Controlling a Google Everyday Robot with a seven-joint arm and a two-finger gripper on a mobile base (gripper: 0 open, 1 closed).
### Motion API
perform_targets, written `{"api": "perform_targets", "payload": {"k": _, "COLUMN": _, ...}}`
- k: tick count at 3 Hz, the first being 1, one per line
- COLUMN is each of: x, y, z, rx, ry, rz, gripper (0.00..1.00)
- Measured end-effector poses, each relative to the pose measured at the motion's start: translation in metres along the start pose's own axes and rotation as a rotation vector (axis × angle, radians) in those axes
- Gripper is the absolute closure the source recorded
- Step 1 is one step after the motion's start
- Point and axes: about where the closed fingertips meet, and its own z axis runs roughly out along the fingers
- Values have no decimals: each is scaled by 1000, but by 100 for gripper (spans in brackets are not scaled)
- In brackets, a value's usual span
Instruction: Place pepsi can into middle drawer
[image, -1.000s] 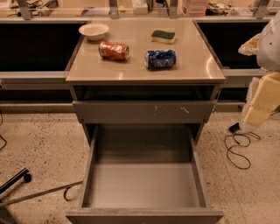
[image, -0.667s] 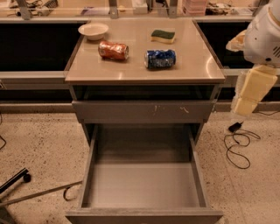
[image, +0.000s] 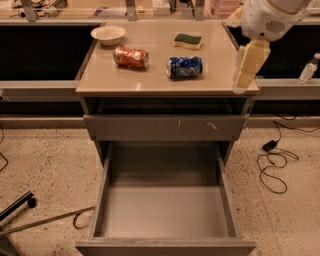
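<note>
The pepsi can, blue and dented, lies on its side on the tan cabinet top, right of centre. The middle drawer is pulled wide open below, and its grey floor is bare. My gripper, with cream-coloured fingers pointing down, hangs from the white arm over the right edge of the top. It is to the right of the can and apart from it, and holds nothing.
An orange-red dented can, a white bowl and a green sponge share the top. The scratched drawer front above is closed. A black cable lies on the floor at right, metal legs at left.
The arm and gripper have moved left and upward in the view, from beside the cabinet to over the top's right edge. The cans and drawer have not moved.
</note>
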Motion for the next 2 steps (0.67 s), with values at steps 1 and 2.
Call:
{"api": "perform_targets", "payload": {"k": 1, "x": -20, "y": -64, "z": 28, "rx": 66, "ry": -38, "rz": -59, "gripper": 0}}
{"api": "perform_targets", "payload": {"k": 2, "x": -22, "y": -99, "z": 61, "rx": 79, "ry": -96, "rz": -113, "gripper": 0}}
